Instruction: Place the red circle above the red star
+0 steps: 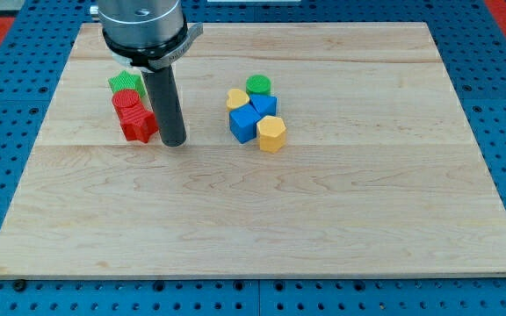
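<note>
The red circle [128, 101] lies at the view's upper left of the wooden board, touching the upper edge of the red star [137, 125]. A green block [123, 82], partly hidden by the arm, touches the circle's upper side. My tip [174, 140] rests on the board just to the right of the red star, close to it or touching it.
A cluster sits near the board's middle: a green circle [258, 85], a yellow heart [237, 97], two blue blocks [263, 105] [243, 124] and a yellow hexagon [271, 132]. The board [262, 219] lies on a blue perforated table.
</note>
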